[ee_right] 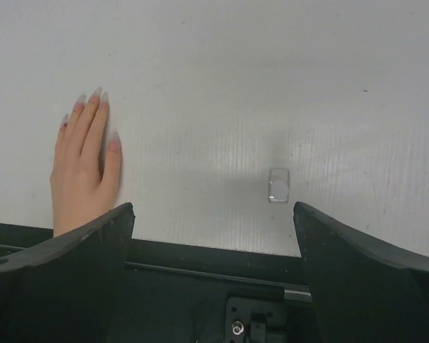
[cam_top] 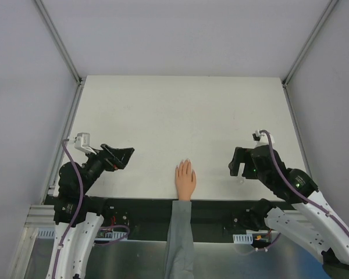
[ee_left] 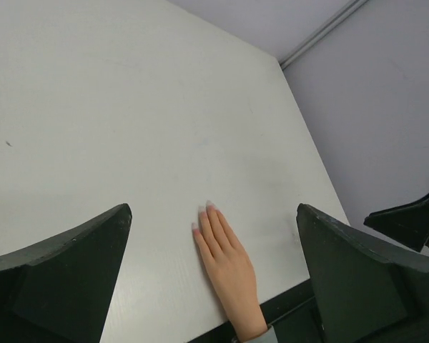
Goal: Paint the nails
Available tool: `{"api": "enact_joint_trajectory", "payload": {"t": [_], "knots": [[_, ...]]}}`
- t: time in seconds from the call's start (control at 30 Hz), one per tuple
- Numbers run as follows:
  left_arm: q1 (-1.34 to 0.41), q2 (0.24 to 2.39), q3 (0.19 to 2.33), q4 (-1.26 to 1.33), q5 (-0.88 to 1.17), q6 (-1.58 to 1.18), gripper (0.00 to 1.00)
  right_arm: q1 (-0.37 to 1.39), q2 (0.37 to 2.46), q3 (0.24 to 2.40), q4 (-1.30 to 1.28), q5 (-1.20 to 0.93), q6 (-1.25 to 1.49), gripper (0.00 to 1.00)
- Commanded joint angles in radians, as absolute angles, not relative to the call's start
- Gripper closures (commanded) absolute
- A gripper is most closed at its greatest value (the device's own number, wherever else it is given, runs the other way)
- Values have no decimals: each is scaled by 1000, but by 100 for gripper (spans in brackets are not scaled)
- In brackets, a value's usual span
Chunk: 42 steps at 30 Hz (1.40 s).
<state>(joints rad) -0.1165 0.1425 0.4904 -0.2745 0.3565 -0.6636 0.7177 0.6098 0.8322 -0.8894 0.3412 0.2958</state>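
Note:
A small peach-coloured hand (cam_top: pixel 185 180) with a grey sleeve (cam_top: pixel 179 238) lies flat, palm down, at the table's near edge between the two arms. Its nails (ee_left: pixel 206 208) are pale pinkish and point away from the arms; they also show in the right wrist view as nails (ee_right: pixel 93 96). My left gripper (cam_top: pixel 123 157) hovers left of the hand, open and holding nothing. In the left wrist view the hand (ee_left: pixel 227 264) shows between and beyond the left gripper (ee_left: pixel 213 210). My right gripper (cam_top: pixel 237 164) stands open to the right of the hand, holding nothing. The right gripper (ee_right: pixel 213 207) frames a small clear block on the table.
A small clear block (ee_right: pixel 279 185) lies on the white table (cam_top: pixel 180 116) just ahead of the right gripper. Grey walls with metal rails enclose the table on three sides. A black strip runs along the near edge (ee_right: pixel 200 257).

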Motion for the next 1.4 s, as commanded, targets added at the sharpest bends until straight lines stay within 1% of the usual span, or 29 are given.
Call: {"api": "enact_joint_trajectory", "payload": {"t": [0.0,0.1,0.17,0.3,0.4,0.53,0.6,0.63,0.67,0.73,0.77,0.83,0.87,1.07,1.1,1.13,1.27,1.37], "knots": [[-112,196,577,-371,431,-693,1,716,627,910,-1058,417,353,4],[-112,207,571,-371,452,-671,1,715,650,933,-1106,434,353,4],[-112,222,587,-373,477,-651,1,713,678,956,-1149,460,403,4],[-112,316,646,-394,547,-591,1,706,784,985,-1257,448,436,4],[-114,388,699,-419,607,-546,1,678,847,950,-1267,436,431,4],[-112,434,724,-428,653,-505,1,579,841,868,-1204,368,402,1],[-112,443,721,-430,655,-492,1,546,824,833,-1158,298,393,7],[-112,449,721,-430,664,-486,2,516,824,806,-1154,287,393,10],[-112,452,726,-430,669,-476,2,506,824,796,-1131,275,388,15],[-112,466,726,-428,675,-476,2,503,827,790,-1112,273,385,21],[-112,472,729,-428,678,-471,2,502,830,782,-1089,276,385,28],[-112,489,730,-428,681,-468,2,494,856,770,-1062,267,373,35],[-112,497,733,-428,684,-465,3,494,870,766,-1036,259,374,41],[-112,512,733,-428,686,-457,3,489,960,759,-959,267,367,44],[-112,511,733,-428,689,-457,3,489,969,758,-950,268,365,45],[-112,511,732,-428,692,-457,3,489,980,755,-940,267,362,48],[-112,511,727,-428,696,-457,3,485,1015,746,-908,279,367,51],[-112,506,723,-426,701,-460,3,483,1038,735,-888,279,368,55]]}}
